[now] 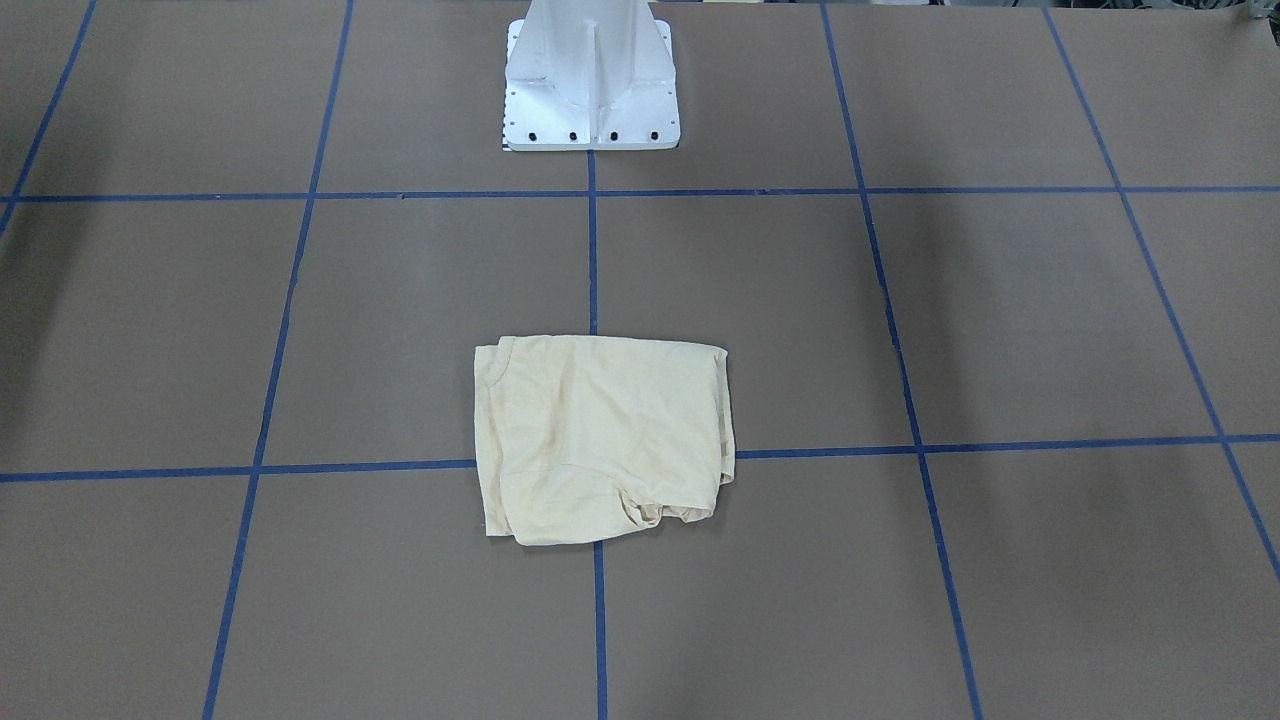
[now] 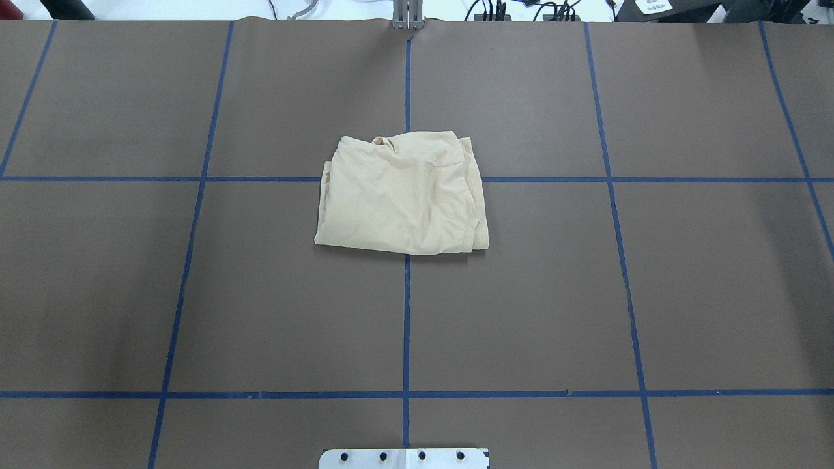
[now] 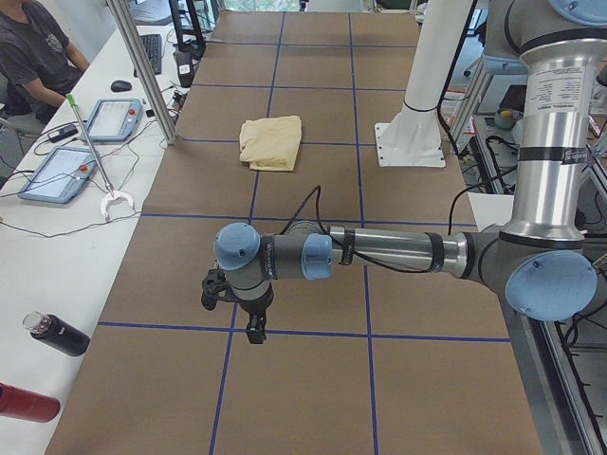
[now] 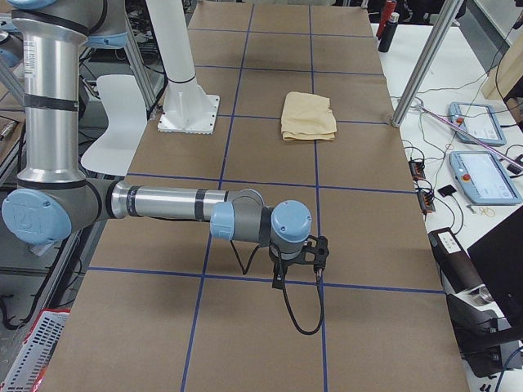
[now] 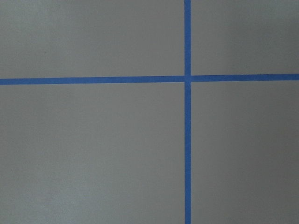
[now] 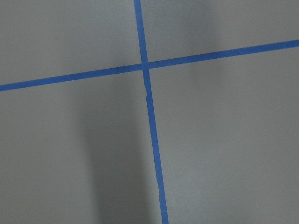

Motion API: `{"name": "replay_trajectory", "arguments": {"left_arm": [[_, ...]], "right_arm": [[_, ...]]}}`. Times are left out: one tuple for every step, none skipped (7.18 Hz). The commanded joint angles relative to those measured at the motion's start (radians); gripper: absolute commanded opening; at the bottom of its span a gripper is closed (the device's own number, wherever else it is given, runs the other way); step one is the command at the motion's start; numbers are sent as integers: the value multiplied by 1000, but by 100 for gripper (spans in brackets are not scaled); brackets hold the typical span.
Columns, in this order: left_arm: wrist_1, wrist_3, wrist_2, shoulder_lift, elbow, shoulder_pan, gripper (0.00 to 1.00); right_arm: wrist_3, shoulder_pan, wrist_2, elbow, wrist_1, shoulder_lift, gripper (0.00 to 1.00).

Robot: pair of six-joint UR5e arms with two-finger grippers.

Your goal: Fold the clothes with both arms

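**Folded shirt mid-table, both arms held low over the table ends**

Your left gripper [image 3: 255, 332] points down over the brown table [image 3: 313, 389], near a crossing of blue tape [image 3: 285, 333]. It shows only in the left side view, so you cannot tell whether its jaws are apart or together. The same holds for the right gripper [image 4: 276, 282], seen only in the right side view, hanging over a tape line at the opposite end. Each wrist camera shows only brown surface and a tape crossing. The left arm [image 3: 389, 248] and the right arm [image 4: 167, 202] each stretch level, forearm out over the table, well apart from the garment.

The pale cream-yellow T-shirt [image 2: 401, 195] lies folded into a rough rectangle at the table's middle, across the centre tape line and one cross line. Its layered edges bunch at one side [image 1: 722, 420]. It lies in front of the white pedestal [image 1: 590, 90], clear of it. A seated person [image 3: 33, 52] is at the bench beside the table.
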Motion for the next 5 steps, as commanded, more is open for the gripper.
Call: {"name": "replay_trajectory", "arguments": {"left_arm": [[0, 1, 0, 2, 0, 0, 100], [0, 1, -2, 5, 0, 0, 100], [0, 1, -2, 8, 0, 0, 100], [0, 1, -2, 9, -2, 0, 100], [0, 1, -2, 9, -2, 0, 100]], "right_arm": [[-7, 1, -4, 5, 5, -2, 100], [-9, -2, -42, 8, 7, 0, 100], [-12, -2, -103, 14, 7, 1, 100], [-14, -4, -142, 12, 7, 4, 100], [-11, -4, -142, 12, 7, 6, 100]]}}
